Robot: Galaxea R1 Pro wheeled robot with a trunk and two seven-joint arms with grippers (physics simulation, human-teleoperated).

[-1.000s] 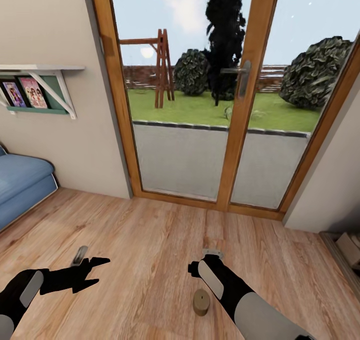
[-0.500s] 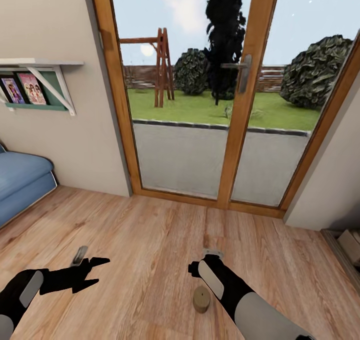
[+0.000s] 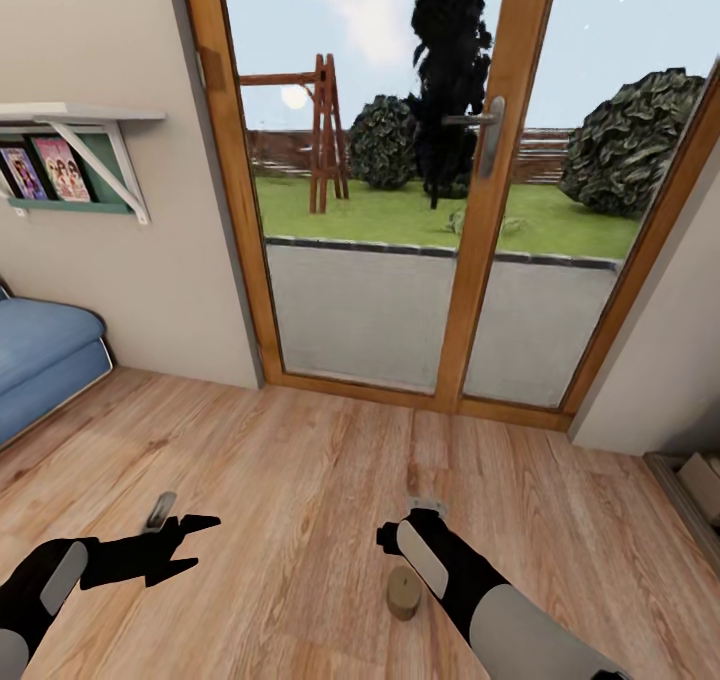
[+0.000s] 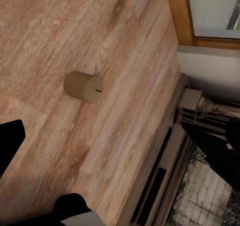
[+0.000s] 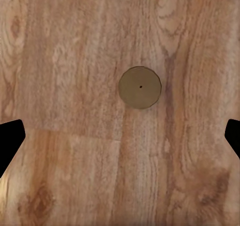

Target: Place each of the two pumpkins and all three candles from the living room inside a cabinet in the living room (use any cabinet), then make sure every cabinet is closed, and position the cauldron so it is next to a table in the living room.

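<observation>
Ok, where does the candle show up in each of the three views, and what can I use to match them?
Head view: the candle stands on the plank floor near the bottom edge, just beside the right arm's forearm.
Left wrist view: the candle is seen from the side, upper left of centre.
Right wrist view: the candle is seen from straight above, a round top slightly above centre.
Shared landmark: the light wood plank floor under it.
</observation>
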